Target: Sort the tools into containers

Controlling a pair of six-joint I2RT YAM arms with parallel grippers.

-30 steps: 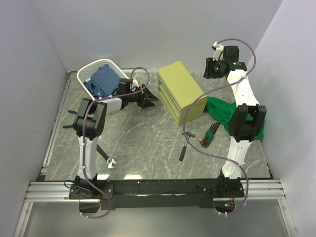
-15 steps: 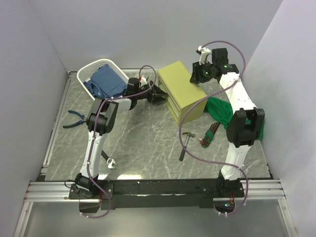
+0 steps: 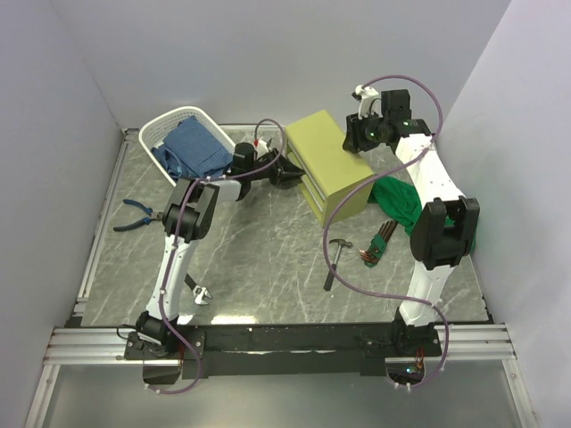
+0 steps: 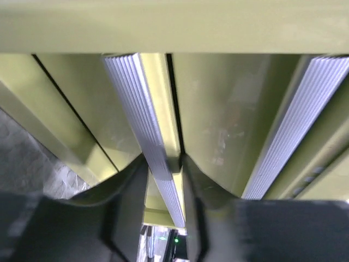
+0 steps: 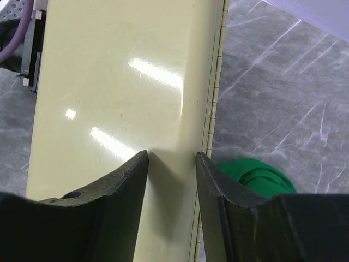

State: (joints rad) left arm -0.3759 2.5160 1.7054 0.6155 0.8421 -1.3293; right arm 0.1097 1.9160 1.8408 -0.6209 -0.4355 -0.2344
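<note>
Reaching a bit farther, the left claw (image 4: 163, 164) is now pinching a silver handle (image 4: 131, 98) on the front of the green chest (image 3: 326, 165). The right claw (image 5: 172, 158) is staying spread over the chest's top. The hammer (image 3: 335, 260), hex key set (image 3: 382, 242) and pliers (image 3: 134, 214) are still lying on the worktop (image 3: 259, 259).

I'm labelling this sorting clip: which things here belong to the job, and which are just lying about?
Job: pliers, wrench, hammer, hex key set, olive-green chest, white basket.
Lying about: blue cloth in the basket, green cloth beside the chest.
</note>
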